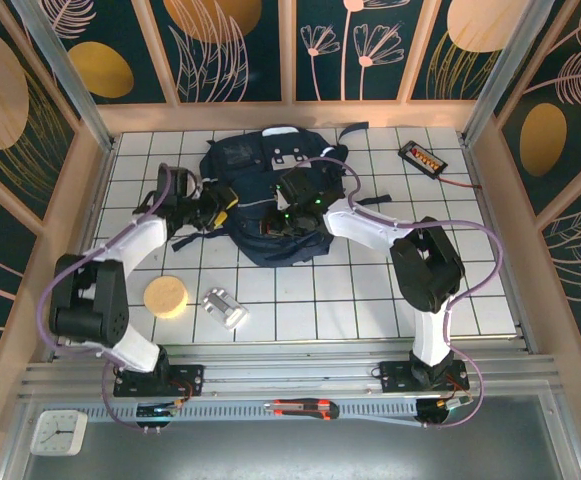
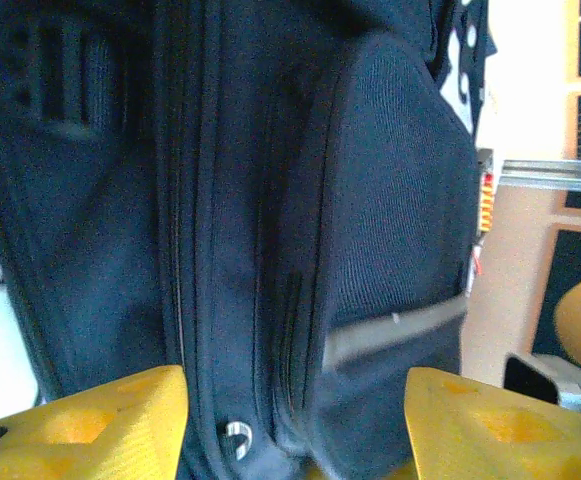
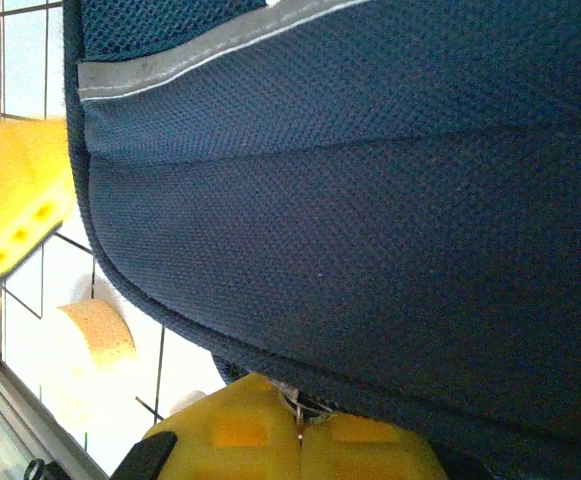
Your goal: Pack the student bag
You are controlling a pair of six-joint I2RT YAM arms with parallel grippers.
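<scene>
The right claw (image 3: 300,433) hides part of the student bag (image 3: 370,230).

Student bag (image 1: 238,162) blocks the table (image 1: 370,312) centre-back. Round sponge (image 1: 166,296) and silver metal piece (image 1: 223,307) clutter front left; black device (image 1: 422,157) back right. Right and front-centre tiles free.

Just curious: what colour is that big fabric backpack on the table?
The large fabric backpack is dark navy; the top external view shows it best.

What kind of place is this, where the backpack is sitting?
Most likely a robot test booth, not a classroom: a white gridded tabletop, boxed in by leaf-patterned wall panels, with a left arm and right arm bolted at its near edge, reaching the student bag.
</scene>
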